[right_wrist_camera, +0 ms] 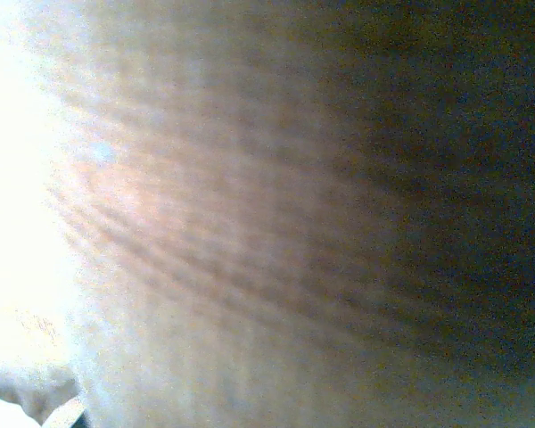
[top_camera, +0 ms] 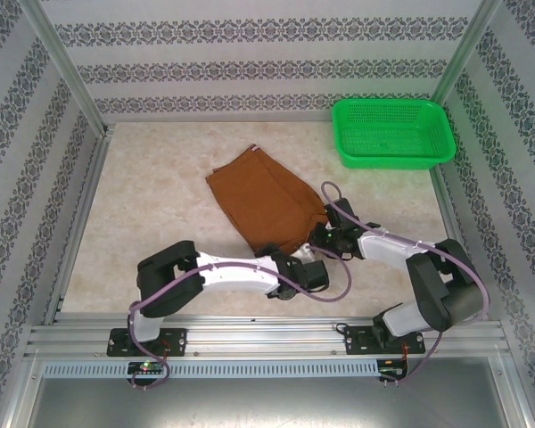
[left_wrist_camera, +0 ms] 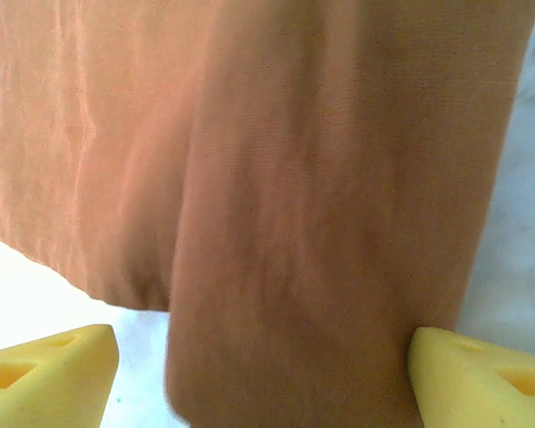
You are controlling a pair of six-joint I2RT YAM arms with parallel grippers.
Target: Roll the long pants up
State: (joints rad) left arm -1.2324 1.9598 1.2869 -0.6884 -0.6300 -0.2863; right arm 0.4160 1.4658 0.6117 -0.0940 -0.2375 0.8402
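The long pants (top_camera: 267, 201) lie folded into a rust-brown slab in the middle of the table. My left gripper (top_camera: 276, 256) sits low at their near end. In the left wrist view it (left_wrist_camera: 263, 357) stands open, and a fold of the pants (left_wrist_camera: 321, 223) runs down between its yellow fingertips (left_wrist_camera: 53, 366). The right fingertip (left_wrist_camera: 473, 374) touches the cloth's edge; the left one is apart from it. My right gripper (top_camera: 323, 234) is at the near right corner of the pants, shut on the cloth. Blurred brown cloth (right_wrist_camera: 250, 250) lies against the right wrist lens and hides the fingers.
A green perforated basket (top_camera: 388, 103) stands at the back right corner. The pale marble table (top_camera: 152, 205) is bounded by metal rails and patterned walls. Both arms' purple cables loop near the front edge.
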